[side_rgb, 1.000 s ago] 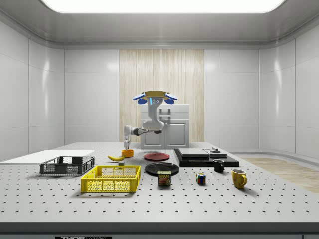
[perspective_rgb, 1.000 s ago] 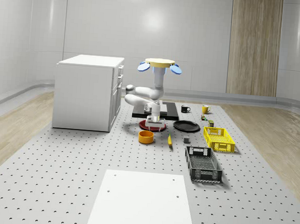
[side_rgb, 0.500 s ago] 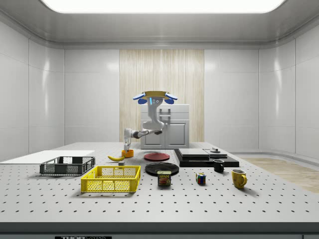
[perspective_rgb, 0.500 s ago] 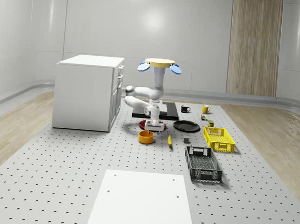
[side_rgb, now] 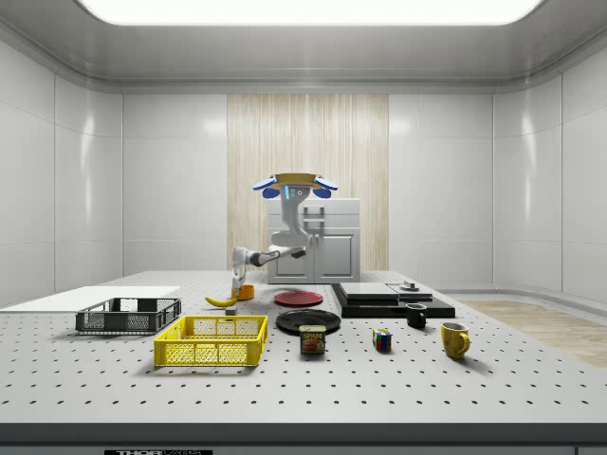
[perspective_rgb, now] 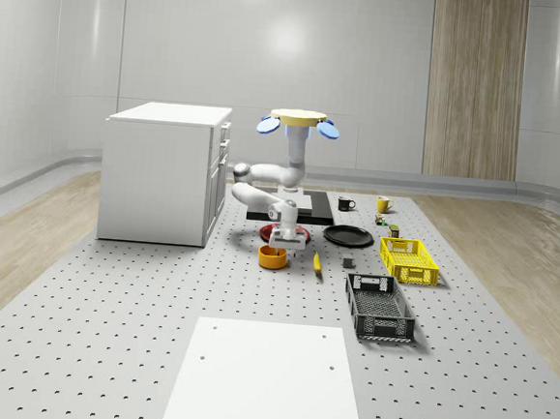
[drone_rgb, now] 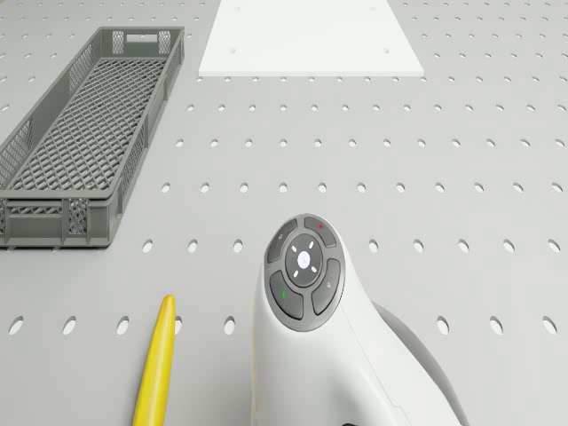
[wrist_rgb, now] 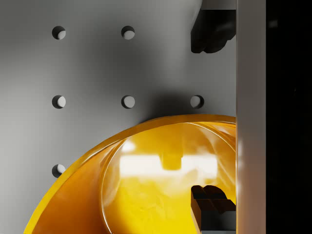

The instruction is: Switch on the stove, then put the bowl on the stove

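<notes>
Orange bowl (wrist_rgb: 146, 185) sits right under our gripper (wrist_rgb: 209, 117), whose fingers (wrist_rgb: 209, 31) stand spread, one outside the rim and one over the inside, holding nothing. In the whole-scene view the bowl (perspective_rgb: 272, 256) rests on the perforated table (perspective_rgb: 105, 332), between the red plate (perspective_rgb: 270, 232) and banana (perspective_rgb: 317, 262), well apart from the stove (perspective_rgb: 311, 208). Our drone (perspective_rgb: 299, 122) hovers above the red plate, beside the white cabinet (perspective_rgb: 162, 171).

The perforated table (perspective_rgb: 108, 293) carries bowl (perspective_rgb: 272, 256), banana (perspective_rgb: 317, 262), stove (perspective_rgb: 311, 208), two crates and plates.
</notes>
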`<state>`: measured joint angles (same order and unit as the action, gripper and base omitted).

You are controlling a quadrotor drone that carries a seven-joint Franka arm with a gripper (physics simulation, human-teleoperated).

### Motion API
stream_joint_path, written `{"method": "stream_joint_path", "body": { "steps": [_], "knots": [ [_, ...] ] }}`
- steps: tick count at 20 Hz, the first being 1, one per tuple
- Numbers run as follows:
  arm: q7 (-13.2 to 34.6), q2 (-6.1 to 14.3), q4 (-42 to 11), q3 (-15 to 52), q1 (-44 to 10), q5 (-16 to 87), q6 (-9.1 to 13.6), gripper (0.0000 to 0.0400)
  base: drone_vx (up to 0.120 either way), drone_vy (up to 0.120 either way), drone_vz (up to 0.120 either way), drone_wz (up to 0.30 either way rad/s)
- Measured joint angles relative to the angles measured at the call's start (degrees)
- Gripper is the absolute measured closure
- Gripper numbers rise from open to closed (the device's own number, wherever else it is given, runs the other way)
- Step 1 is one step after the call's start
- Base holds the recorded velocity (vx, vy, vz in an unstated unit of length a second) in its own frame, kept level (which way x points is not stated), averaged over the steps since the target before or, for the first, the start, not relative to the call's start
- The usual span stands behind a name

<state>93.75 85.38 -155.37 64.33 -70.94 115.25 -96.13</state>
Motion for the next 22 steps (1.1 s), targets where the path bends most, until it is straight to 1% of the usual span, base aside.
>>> {"method": "stream_joint_path", "body": {
  "steps": [8,16,22],
  "knots": [
    [-1.0,-0.3,1.2,-1.2,0.1,1.1,-0.7,0.0000,0.000,0.000,0.000,0.000],
    [0.2,-1.1,1.3,-1.6,-1.1,1.7,-0.2,0.0000,0.000,0.000,0.000,0.000],
    [0.1,-1.2,1.3,-1.6,-1.0,1.8,-0.1,0.0000,0.000,0.000,0.000,0.000]
  ]
}}
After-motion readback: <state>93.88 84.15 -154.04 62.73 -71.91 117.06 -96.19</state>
